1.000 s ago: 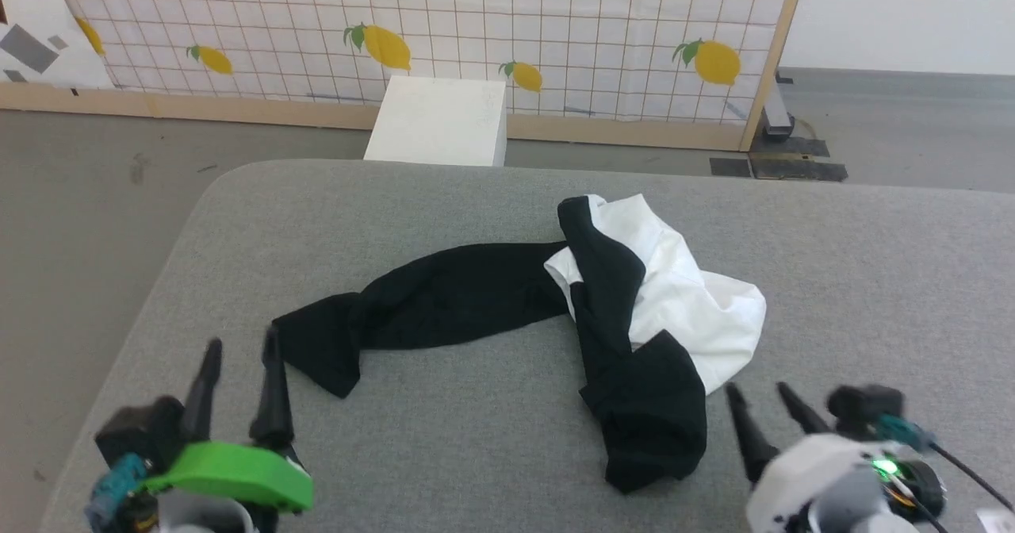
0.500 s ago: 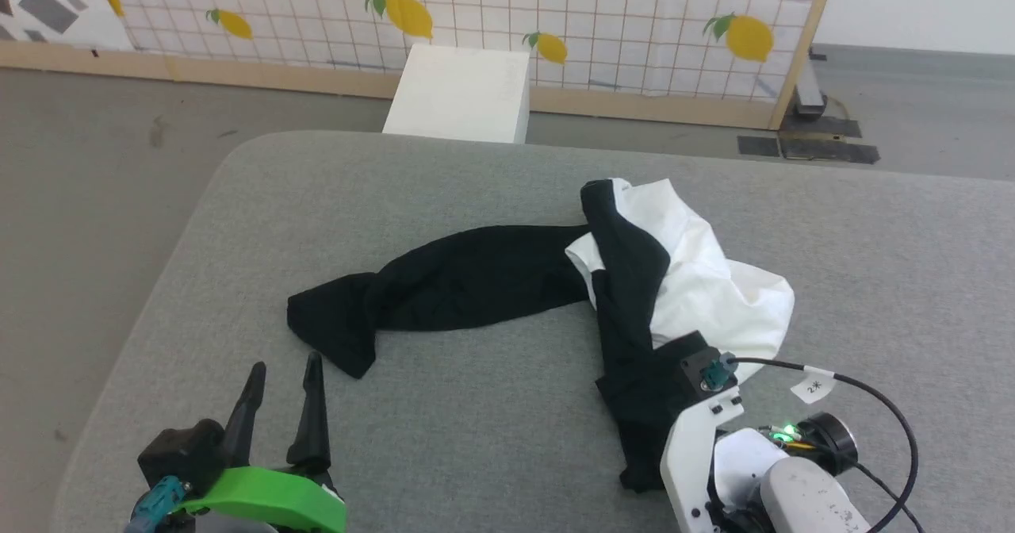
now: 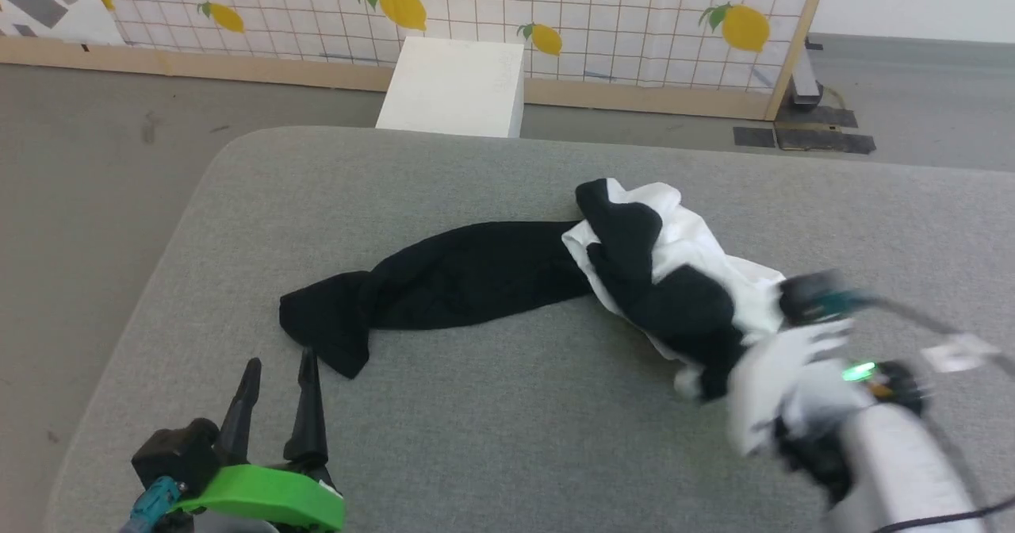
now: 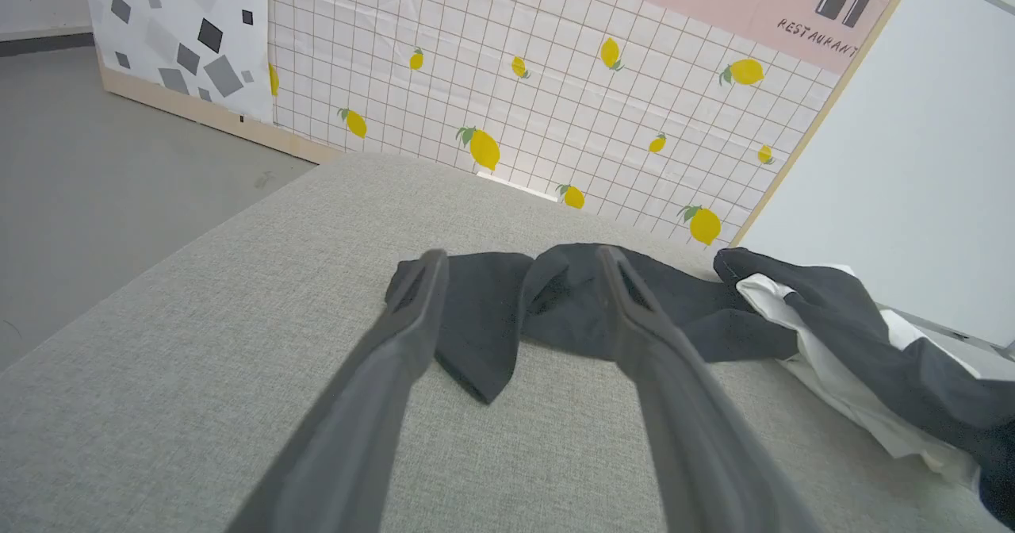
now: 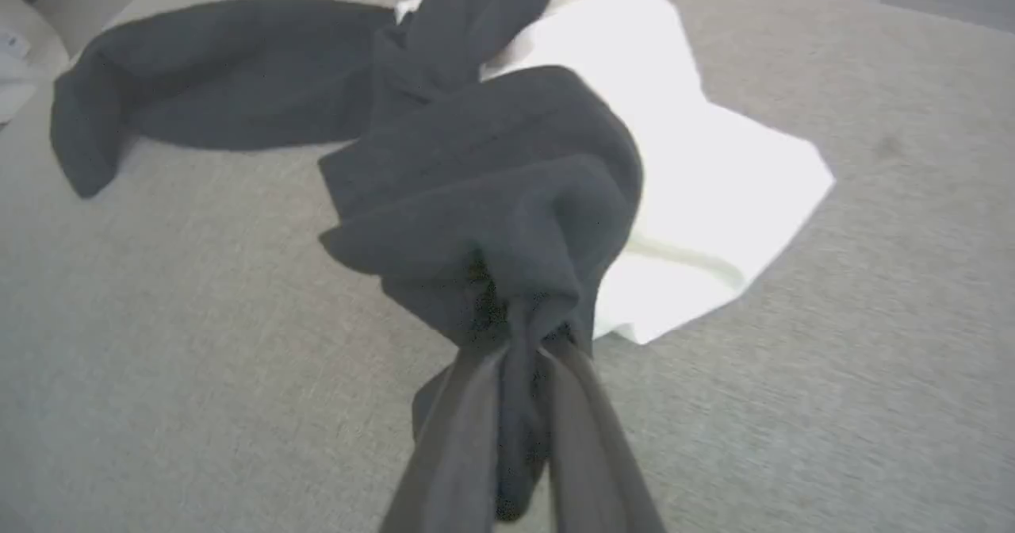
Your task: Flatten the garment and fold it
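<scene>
- Right gripper (image 5: 515, 343): your wrist view shows both fingers clamped on a bunch of black sleeve cloth, which bulges past the tips. In the head view it sits at 4 o'clock, blurred.
- Left gripper (image 3: 279, 358): the fingers are spread with nothing between them. You will find it at 7 o'clock in the head view, tips near the end of the other sleeve but apart from it.
- Garment (image 3: 476, 271): it lies crumpled, not flat, on the grey cushion (image 3: 492, 438). One black sleeve runs from centre toward 8 o'clock. The white body is heaped at 2 to 3 o'clock, and the second sleeve is draped across it down to the clamped fingers.
- Surroundings: a white box (image 3: 452, 85) stands at 12 o'clock beyond the cushion, with a lemon-print screen (image 3: 603, 9) behind it.
</scene>
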`<state>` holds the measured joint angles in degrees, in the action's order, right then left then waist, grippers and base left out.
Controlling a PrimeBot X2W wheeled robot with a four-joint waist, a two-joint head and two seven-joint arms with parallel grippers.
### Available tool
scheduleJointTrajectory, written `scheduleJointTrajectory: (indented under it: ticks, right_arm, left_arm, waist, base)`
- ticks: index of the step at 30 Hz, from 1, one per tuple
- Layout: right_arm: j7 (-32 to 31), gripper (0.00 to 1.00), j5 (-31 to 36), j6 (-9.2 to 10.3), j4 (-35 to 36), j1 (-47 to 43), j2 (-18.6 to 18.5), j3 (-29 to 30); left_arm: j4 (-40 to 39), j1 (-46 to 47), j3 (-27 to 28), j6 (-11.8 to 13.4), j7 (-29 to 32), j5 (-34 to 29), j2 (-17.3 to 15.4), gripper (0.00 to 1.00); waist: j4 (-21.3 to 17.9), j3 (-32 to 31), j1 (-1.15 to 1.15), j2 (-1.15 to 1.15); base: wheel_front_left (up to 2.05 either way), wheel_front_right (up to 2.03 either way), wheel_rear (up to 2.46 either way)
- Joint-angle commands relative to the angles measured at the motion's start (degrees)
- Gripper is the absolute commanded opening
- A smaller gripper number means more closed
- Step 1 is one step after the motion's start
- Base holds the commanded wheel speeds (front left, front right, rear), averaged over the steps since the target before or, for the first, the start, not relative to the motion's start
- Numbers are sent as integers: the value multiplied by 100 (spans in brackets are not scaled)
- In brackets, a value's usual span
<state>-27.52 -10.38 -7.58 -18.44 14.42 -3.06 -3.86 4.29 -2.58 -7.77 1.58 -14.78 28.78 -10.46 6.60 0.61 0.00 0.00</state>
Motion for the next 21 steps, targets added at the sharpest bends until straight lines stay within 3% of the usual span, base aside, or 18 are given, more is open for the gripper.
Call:
scheduleJointTrajectory:
  ticks: [1,6,11,18,19,20,21]
  right_arm:
    - [7,0,-60,9,194,46,-124,266]
    - [-263,0,167,9,793,-72,-769,1946]
    - [-495,0,874,9,808,-337,-1244,3400]
    - [-516,0,1445,9,404,-656,-1079,4883]
    - [-462,30,1456,9,379,-652,-1008,4992]
    - [-377,100,1506,9,366,-672,-961,5012]
    - [-273,100,1505,9,379,-657,-921,5018]
  left_arm:
    - [23,31,17,-48,-21,-86,44,100]
    - [44,69,44,-111,-21,-158,124,100]
    - [115,122,56,-182,-21,-174,195,100]
    - [227,165,97,-273,-21,-217,280,100]
    - [240,167,109,-280,-21,-220,290,100]
    - [254,168,122,-286,-22,-227,304,100]
    - [261,168,135,-290,-22,-231,314,100]
  waist:
    - [-21,5,0,0]
    - [-70,67,0,0]
    - [-42,156,0,0]
    - [-5,248,0,0]
    - [-6,251,0,0]
    - [-11,250,0,0]
    - [-21,257,0,0]
  base:
    - [0,0,0]
    - [0,0,0]
    - [0,0,0]
    - [0,0,0]
    - [0,0,0]
    - [0,0,0]
    - [0,0,0]
